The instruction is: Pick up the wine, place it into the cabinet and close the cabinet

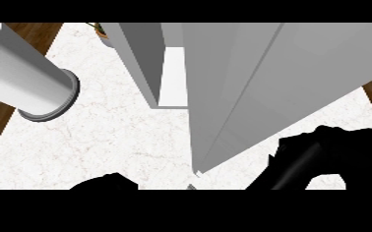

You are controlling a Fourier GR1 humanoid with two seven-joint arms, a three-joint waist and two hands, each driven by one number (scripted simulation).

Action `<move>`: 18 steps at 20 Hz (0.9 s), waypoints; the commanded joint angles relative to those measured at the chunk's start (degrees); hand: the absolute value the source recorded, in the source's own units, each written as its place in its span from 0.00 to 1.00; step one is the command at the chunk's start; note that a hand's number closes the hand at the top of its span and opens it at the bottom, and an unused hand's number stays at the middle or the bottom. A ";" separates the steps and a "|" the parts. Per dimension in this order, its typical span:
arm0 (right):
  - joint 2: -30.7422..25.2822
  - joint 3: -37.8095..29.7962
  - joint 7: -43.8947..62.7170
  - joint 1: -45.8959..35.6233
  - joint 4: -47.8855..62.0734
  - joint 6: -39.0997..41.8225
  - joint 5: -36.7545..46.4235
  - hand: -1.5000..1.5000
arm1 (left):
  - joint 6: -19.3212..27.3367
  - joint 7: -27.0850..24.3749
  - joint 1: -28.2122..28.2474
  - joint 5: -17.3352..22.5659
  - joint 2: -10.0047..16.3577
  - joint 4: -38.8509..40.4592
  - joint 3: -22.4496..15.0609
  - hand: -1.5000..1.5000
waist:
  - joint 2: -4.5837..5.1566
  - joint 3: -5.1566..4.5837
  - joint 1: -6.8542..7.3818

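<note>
A tall grey cabinet [240, 78] fills the middle of the head view. Its door is swung open, and a narrow white strip of its inside [173, 73] shows beside the left wall. My right hand [330, 142] is at the lower right, just right of the door's near corner, with its fingers curled. A long dark shape [294, 167] lies slanted in its grasp and looks like the wine bottle, mostly hidden by the hand. Only the black top of my left hand [105, 183] shows at the bottom edge.
A thick grey cylinder with a ringed end [36, 86] slants in from the upper left over the white marble counter [109, 137]. Part of a potted plant [102, 29] shows behind the cabinet. Dark wood shows at the far left edge.
</note>
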 commanded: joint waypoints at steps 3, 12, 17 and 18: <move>6.12 8.16 2.96 -2.46 -0.24 -2.54 -2.55 1.00 | -10.61 -5.78 9.01 7.72 9.47 -4.42 10.45 1.00 | -0.01 -0.18 0.83; 9.68 22.91 2.18 -14.26 10.70 -10.54 7.60 1.00 | -28.11 -10.63 19.54 18.86 18.62 0.50 29.66 1.00 | -0.34 -0.26 1.45; 9.73 25.06 -3.06 -25.09 23.68 -18.44 10.16 1.00 | -34.38 -8.03 21.45 23.99 21.95 1.14 36.19 1.00 | -0.20 -0.16 1.57; 9.73 21.30 -5.49 -25.94 28.04 -15.25 8.77 1.00 | -34.63 -6.30 19.30 27.07 22.79 1.46 38.58 1.00 | 0.20 -0.11 1.28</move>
